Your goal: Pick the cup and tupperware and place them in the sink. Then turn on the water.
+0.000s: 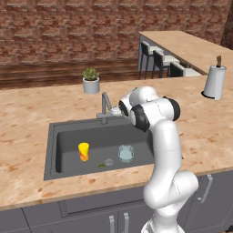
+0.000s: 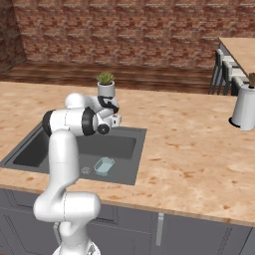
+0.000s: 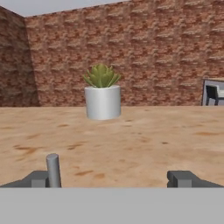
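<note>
No writing is legible. The arm is folded, the hand level over the sink's back edge. In the basin below the empty claw, its jaws spread wide: cup upright leftward, tupperware nearer. Faucet just beside, potted plant straight ahead on the counter.

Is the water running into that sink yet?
Off, it seems: no stream falls from the faucet into the sink, where the cup and tupperware sit.
</note>
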